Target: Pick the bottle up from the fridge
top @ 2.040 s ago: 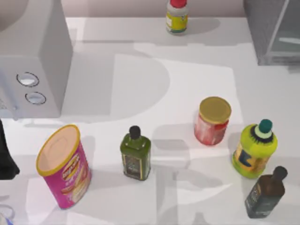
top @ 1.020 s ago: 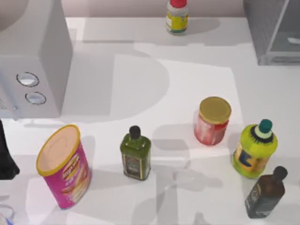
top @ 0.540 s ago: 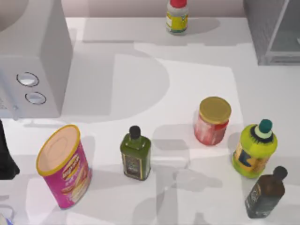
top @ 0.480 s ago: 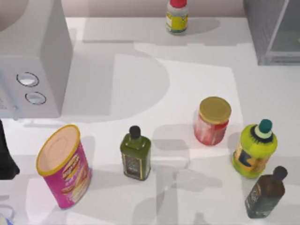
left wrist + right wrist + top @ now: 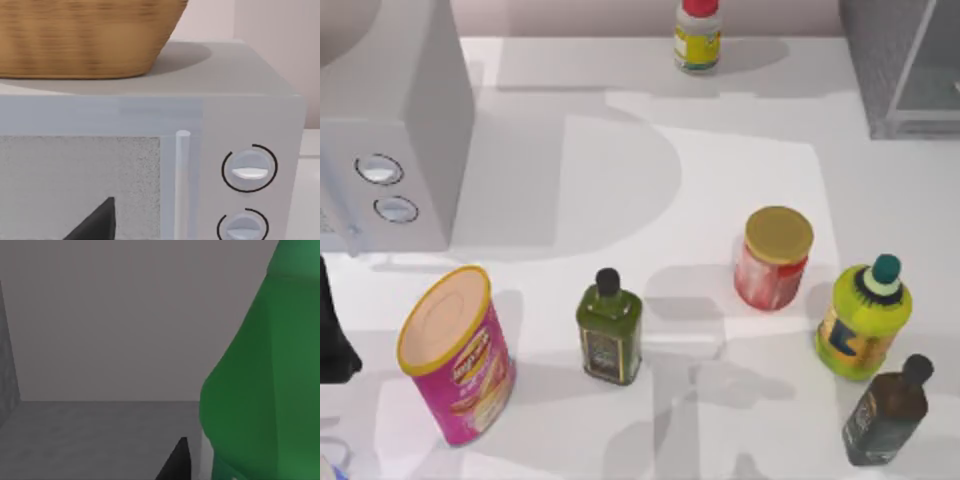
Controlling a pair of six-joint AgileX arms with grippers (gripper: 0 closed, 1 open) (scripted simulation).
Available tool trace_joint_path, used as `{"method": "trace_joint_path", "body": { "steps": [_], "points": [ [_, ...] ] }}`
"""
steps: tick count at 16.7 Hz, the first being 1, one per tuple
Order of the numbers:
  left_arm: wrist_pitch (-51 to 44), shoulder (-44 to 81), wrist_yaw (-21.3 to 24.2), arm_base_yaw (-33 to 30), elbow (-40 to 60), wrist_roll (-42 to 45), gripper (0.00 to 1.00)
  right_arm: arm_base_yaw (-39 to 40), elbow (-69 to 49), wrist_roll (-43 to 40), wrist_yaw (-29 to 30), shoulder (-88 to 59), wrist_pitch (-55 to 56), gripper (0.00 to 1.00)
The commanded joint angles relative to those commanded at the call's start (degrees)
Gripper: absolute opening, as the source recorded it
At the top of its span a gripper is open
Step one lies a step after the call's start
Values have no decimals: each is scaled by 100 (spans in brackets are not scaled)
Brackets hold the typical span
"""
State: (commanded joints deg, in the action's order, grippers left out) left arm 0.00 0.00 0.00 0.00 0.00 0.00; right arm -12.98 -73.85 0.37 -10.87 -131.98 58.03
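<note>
Table point(image 5: 740, 110) is white and holds many things. Biggest is the microwave point(image 5: 390, 130), a pale grey box with two round dials at the top view's left side, and the left wrist view shows a woven basket point(image 5: 85, 37) sitting on top of it. The fridge point(image 5: 900, 65), a grey cabinet with a glassy panel, stands at the far right corner. Inside it the walls and floor are grey, as the right wrist view shows, and the bright green bottle point(image 5: 267, 380) stands there very close to the camera.

Next comes a pink chip can point(image 5: 455, 352) with a yellow rim, near the left front. A yellow-green bottle point(image 5: 863, 320) with a teal cap stands at the right. Beside it, toward the middle, is a red jar point(image 5: 775, 257) with a gold lid. A dark olive oil bottle point(image 5: 609, 328) stands in the middle front. A brown bottle point(image 5: 888, 412) with a black cap leans at the right front corner. A small white bottle point(image 5: 697, 35) with a red cap stands at the far edge.

The left arm point(image 5: 332, 335) sits at the left edge, facing the microwave. A dark fingertip point(image 5: 176, 462) of the right gripper shows just beside the green bottle. I cannot tell if either gripper is open or closed.
</note>
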Motion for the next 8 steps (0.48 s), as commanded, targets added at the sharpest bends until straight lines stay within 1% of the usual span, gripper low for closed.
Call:
{"method": "trace_joint_path", "body": {
  "steps": [6, 8],
  "points": [
    [0, 0, 0, 0, 0, 0, 100, -18, 2, 7, -2, 22, -21, 0],
    [0, 0, 0, 0, 0, 0, 100, -21, -33, 1, 0, 172, -221, 0]
  ]
}}
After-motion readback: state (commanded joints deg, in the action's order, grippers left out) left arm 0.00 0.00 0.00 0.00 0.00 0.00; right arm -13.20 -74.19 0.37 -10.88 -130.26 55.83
